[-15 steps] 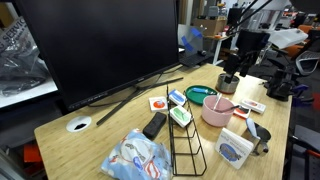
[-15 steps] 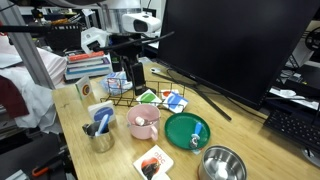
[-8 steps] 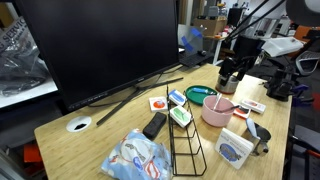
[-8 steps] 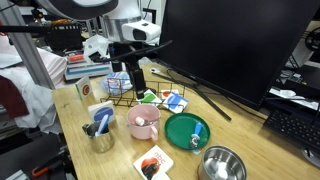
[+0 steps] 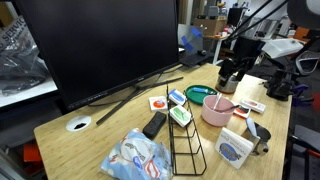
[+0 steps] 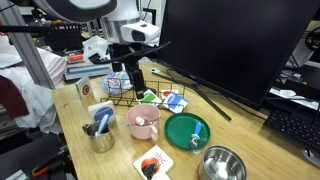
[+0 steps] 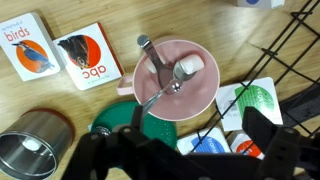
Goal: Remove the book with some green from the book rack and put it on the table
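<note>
The book with some green point(image 5: 180, 115) stands in the black wire book rack point(image 5: 186, 150) on the light wooden table point(image 5: 100, 140). It also shows in an exterior view point(image 6: 148, 96) and in the wrist view point(image 7: 262, 102), behind rack wires point(image 7: 290, 50). My gripper point(image 5: 230, 80) hangs above the table beyond the pink bowl point(image 5: 217, 110). In an exterior view the gripper point(image 6: 135, 85) is over the rack. In the wrist view the gripper point(image 7: 198, 122) is open and empty, with its jaws wide apart, above the bowl's edge and the booklets.
A large monitor point(image 5: 100, 45) stands behind. A teal dish point(image 5: 200, 94), a blue-and-white booklet point(image 5: 177, 97), a red-spotted booklet point(image 5: 158, 102), a plastic bag point(image 5: 137, 158) and a cable hole point(image 5: 79, 125) lie around the rack. A steel bowl point(image 6: 222, 165) and a tin cup point(image 6: 100, 135) stand near the table's edge.
The arm has shifted slightly and the gripper has come a little closer to the rack. Nothing on the table has moved.
</note>
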`<state>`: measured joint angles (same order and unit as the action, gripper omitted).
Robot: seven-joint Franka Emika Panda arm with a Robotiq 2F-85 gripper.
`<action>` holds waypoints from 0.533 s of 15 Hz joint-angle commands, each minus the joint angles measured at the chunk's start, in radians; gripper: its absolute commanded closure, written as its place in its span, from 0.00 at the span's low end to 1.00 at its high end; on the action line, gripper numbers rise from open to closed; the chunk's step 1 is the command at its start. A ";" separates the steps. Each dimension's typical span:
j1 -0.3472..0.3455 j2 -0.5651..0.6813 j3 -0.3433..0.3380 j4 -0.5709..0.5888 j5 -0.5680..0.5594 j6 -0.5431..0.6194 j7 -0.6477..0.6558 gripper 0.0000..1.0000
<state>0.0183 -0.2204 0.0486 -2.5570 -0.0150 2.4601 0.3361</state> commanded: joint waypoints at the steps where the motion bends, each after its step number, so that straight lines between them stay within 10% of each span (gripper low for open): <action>1: -0.009 -0.001 0.009 0.001 0.004 -0.002 -0.003 0.00; 8: 0.005 0.023 0.062 0.034 -0.048 0.065 0.009 0.00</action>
<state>0.0250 -0.2199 0.0876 -2.5466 -0.0281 2.4913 0.3362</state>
